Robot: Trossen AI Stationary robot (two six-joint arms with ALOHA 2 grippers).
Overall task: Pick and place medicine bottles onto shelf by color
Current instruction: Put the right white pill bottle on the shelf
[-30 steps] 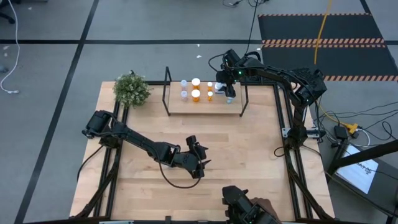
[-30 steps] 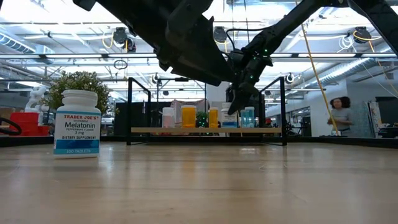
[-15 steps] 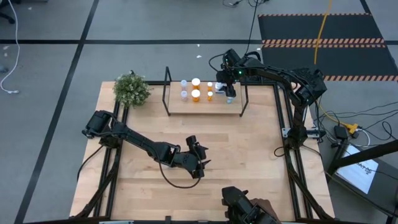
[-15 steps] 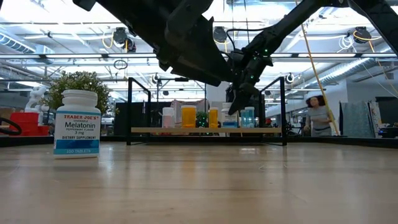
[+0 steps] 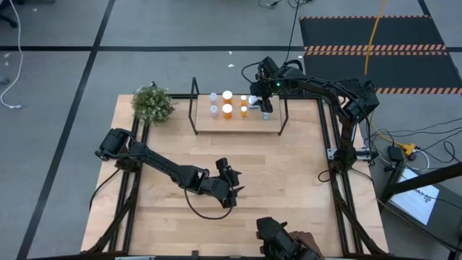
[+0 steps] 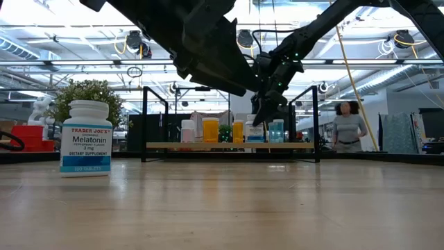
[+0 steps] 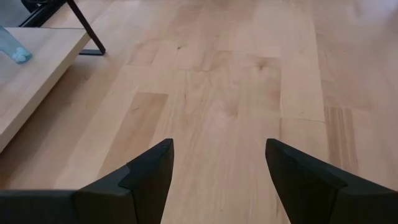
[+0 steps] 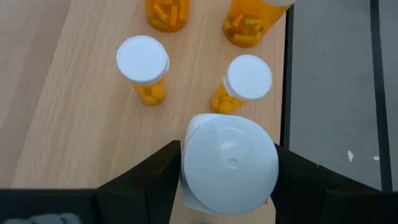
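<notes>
The shelf stands at the table's far edge with several medicine bottles on it: orange ones in the middle and clear ones to their left. My right gripper hangs over the shelf's right part, shut on a wide white-capped bottle. Two small orange bottles stand just to its left. My left gripper hovers open above bare wood at the table's middle. A white Melatonin bottle stands on the tabletop close to the low camera. My right gripper has the bottle's white cap between its two fingers, one on each side of the cap's rim. The fingers come from above, slanting down. The bottle stays upright; its base is down at the shelf board.
A small green plant sits at the table's far left corner. Black frame uprights stand at each end of the shelf. A dark device is at the near edge. A person is in the room behind.
Both arms have kept still. The person in the room behind has walked toward the shelf's side of the low view.
</notes>
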